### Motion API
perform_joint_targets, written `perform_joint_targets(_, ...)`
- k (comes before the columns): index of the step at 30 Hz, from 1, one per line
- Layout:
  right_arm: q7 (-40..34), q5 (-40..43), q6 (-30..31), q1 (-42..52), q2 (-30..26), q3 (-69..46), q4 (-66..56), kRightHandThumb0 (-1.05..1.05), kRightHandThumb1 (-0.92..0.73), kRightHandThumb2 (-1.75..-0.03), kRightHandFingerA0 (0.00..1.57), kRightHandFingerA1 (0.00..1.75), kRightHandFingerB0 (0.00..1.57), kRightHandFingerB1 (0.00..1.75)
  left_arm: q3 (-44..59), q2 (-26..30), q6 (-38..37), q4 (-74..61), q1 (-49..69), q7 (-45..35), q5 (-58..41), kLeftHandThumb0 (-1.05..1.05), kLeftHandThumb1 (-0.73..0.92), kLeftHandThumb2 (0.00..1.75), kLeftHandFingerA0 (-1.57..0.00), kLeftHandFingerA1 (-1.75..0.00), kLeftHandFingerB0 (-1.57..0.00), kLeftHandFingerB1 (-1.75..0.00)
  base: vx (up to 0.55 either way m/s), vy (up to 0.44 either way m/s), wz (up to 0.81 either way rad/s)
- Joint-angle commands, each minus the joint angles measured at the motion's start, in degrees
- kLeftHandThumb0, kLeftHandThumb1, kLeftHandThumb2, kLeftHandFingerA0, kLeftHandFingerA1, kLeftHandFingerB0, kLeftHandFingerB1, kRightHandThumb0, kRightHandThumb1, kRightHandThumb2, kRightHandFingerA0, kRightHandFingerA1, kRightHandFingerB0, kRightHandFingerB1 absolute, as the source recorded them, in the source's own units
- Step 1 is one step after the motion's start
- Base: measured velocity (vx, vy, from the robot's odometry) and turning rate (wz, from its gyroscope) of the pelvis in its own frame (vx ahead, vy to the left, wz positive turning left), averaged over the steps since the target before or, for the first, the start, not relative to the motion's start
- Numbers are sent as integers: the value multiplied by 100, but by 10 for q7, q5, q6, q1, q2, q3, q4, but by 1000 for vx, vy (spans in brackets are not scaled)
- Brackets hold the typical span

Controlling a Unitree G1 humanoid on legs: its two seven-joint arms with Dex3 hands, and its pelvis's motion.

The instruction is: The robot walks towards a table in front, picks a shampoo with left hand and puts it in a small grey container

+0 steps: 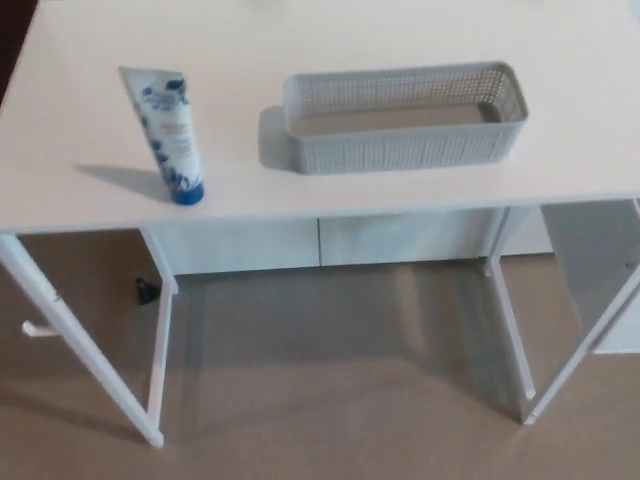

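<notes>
A white shampoo tube (168,133) with a blue floral print and a blue cap stands cap-down on the left part of the white table (330,35), leaning slightly. To its right sits a small grey perforated container (405,117), long and rectangular, with nothing visible inside. A gap of bare tabletop separates tube and container. Neither of my hands shows in the head view.
The table's front edge (330,208) runs across the middle of the picture, with white legs (158,372) below on a tan carpet. A white low cabinet (320,242) stands behind under the table. A small dark object (147,290) lies on the floor near the left leg.
</notes>
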Motion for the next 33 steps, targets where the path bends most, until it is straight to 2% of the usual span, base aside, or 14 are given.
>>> perform_joint_targets(1, -4, 2, -7, 5, -2, -2, 4, -16, -61, -58, 63, 49, 47, 39, -11, 12, -28, 2, 6, 20, 24, -20, 52, 56, -62, -47, -42, -36, 203, -109, 3)
perform_joint_targets(19, -8, -2, -17, 7, 4, 0, 6, -19, -61, -58, 66, 51, 48, 40, -25, 23, -24, 7, -5, 19, 32, -23, 52, 56, -62, -45, -41, -35, 112, 59, -4)
perform_joint_targets(33, -3, 7, -14, 13, 8, -5, 8, -17, -59, -57, 65, 50, 47, 39, -24, 25, -33, 7, -2, 15, 32, -25, 53, 57, -66, -49, -41, -36, 1, -135, 4)
